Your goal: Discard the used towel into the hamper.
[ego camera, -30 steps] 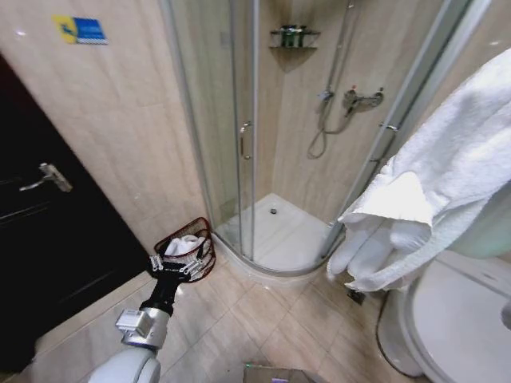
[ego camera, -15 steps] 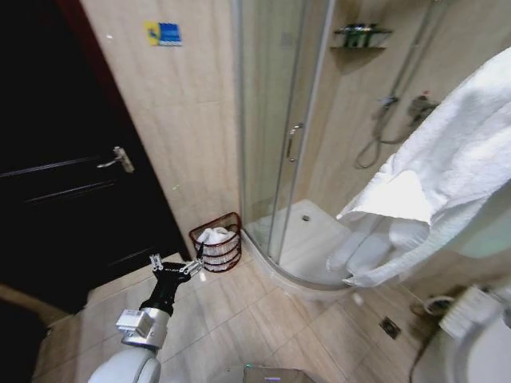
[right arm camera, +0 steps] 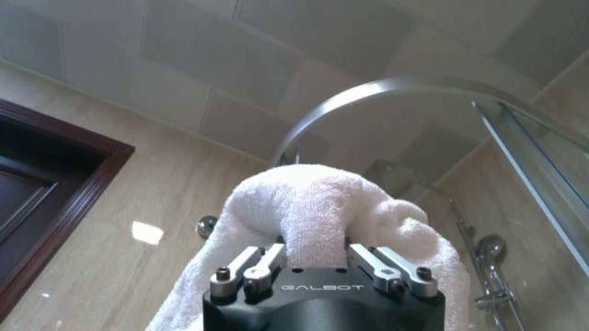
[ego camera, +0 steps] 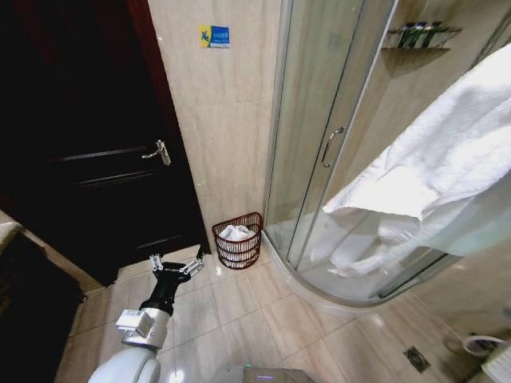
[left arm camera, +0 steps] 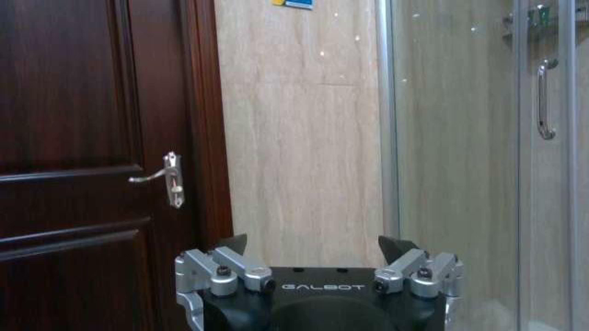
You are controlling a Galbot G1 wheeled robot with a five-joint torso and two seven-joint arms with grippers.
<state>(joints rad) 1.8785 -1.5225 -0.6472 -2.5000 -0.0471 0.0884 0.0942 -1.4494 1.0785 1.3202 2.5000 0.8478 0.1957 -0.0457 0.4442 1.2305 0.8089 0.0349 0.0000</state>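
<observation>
At seven o'clock, the left gripper (ego camera: 177, 266) hung spread and empty; the right gripper (right arm camera: 316, 265) pinched the towel (right arm camera: 313, 210). Carrying step: the hamper (ego camera: 239, 240) stood center, needing approach.

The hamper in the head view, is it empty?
No, the hamper already holds white cloth within its wire rim, standing on the floor beside the shower glass.

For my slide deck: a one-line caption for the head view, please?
Right hand carries the towel high; the hamper, already holding white cloth, stands between door and shower; left hand open, low.
</observation>
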